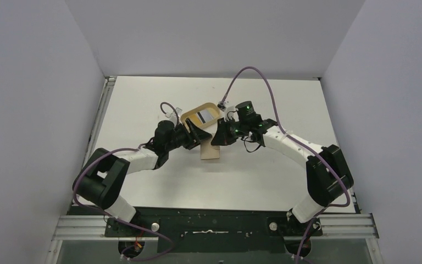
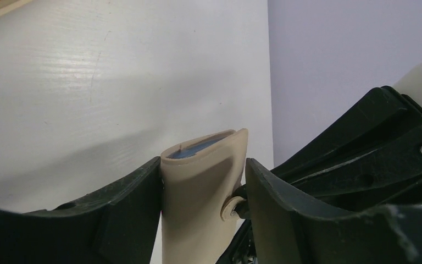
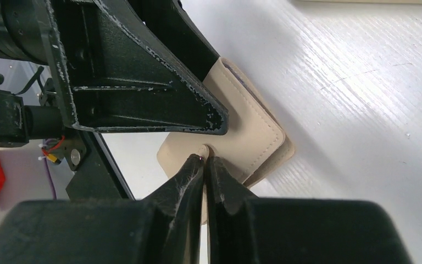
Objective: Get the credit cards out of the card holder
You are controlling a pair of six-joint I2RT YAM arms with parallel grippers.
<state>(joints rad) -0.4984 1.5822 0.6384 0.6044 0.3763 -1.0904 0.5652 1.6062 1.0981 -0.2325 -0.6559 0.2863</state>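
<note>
the card holder (image 2: 195,198), folded shut, is held up in the air in front of the wooden tray (image 1: 184,116), with the left gripper (image 2: 203,214) clamped across its two faces and the right gripper (image 3: 204,159) pinched tight on its snap tab (image 3: 203,148). this looks like the opening step: next the tab likely needs peeling back against a firm left hold to expose the cards. no brand or writing is legible.

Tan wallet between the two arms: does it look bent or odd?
Yes: the card holder, squeezed in the left gripper, bows so its top edge gapes, showing blue inside. The right gripper pinches its snap tab.
</note>
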